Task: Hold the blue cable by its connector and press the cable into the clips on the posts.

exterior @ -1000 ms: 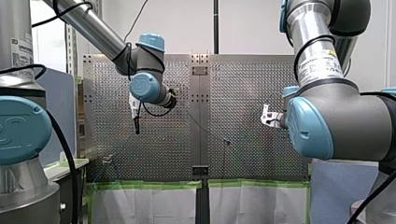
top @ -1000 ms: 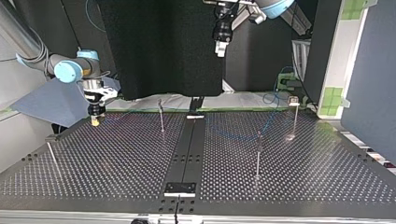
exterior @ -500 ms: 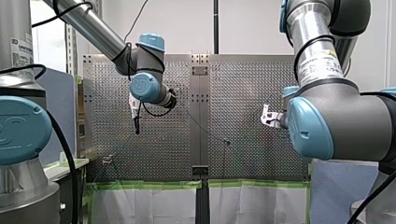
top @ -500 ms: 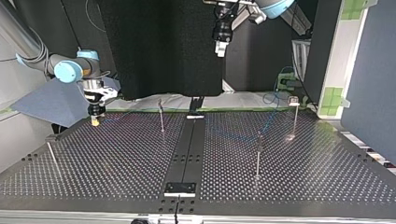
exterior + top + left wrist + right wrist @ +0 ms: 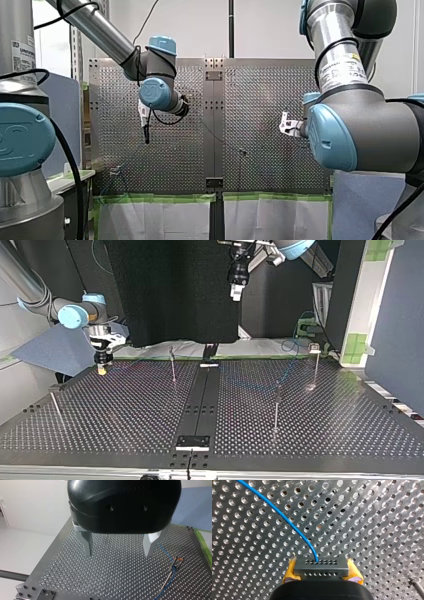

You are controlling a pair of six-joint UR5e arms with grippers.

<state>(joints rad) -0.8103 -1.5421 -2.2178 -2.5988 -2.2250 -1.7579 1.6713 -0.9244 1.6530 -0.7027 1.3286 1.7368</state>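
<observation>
Right arm: low at the top view's far-left bench (image 5: 150, 410) corner, with the yellow-padded right fingers (image 5: 290, 572) clamped on the connector (image 5: 321, 566).
Cable: the blue cable (image 5: 279, 515) leaves the connector and arcs away over the holes.
Left arm: high over the far middle, with the left fingers (image 5: 86, 543) spread wide and gripping nothing.
Posts: the nearest post (image 5: 276, 407) stands right of centre and another post (image 5: 172, 365) stands farther back, both apart from the arms.
Room: bare perforated bench lies between them.
</observation>
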